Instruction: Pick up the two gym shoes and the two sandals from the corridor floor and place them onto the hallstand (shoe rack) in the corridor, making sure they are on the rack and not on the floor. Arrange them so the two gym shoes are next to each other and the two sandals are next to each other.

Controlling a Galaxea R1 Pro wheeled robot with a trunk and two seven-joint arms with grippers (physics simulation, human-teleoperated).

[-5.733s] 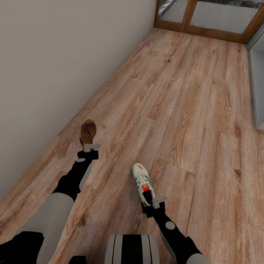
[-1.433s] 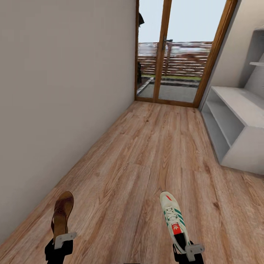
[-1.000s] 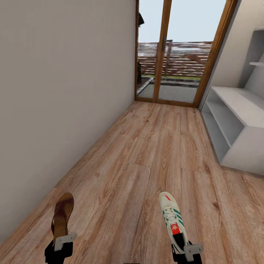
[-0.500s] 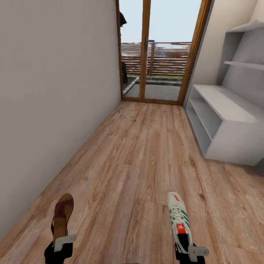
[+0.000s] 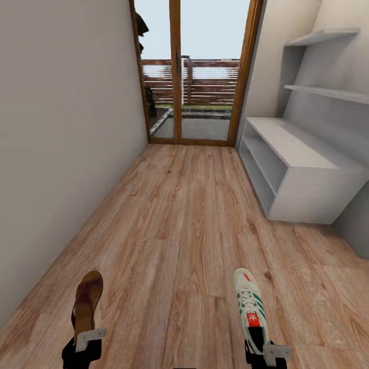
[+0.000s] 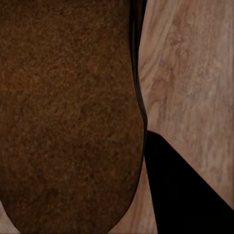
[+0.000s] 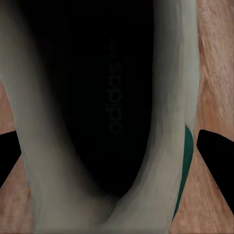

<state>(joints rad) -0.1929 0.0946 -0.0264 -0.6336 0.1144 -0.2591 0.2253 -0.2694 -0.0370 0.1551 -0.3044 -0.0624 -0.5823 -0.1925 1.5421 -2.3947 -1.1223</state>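
Note:
My left gripper (image 5: 84,338) is shut on the heel of a brown sandal (image 5: 87,300), carried above the wood floor (image 5: 189,215) at the lower left of the head view. The left wrist view is close on the sandal's brown insole (image 6: 68,112). My right gripper (image 5: 264,348) is shut on the heel of a white gym shoe (image 5: 248,305) with green stripes and a red tongue, at the lower right. Its dark inside (image 7: 107,97) faces the right wrist camera. The light-grey hallstand (image 5: 302,169) stands ahead on the right, bench top and lower shelves bare. The other shoe and sandal are out of view.
A plain wall (image 5: 61,128) runs along the left of the corridor. Glass doors with brown frames (image 5: 177,77) close the far end, a fence behind them. Staggered wall shelves (image 5: 328,92) hang above the hallstand. Open plank floor lies between me and the rack.
The camera has lifted and turned to the right, so the hallstand and doors have come into view. Both grippers keep their hold on the sandal and the gym shoe.

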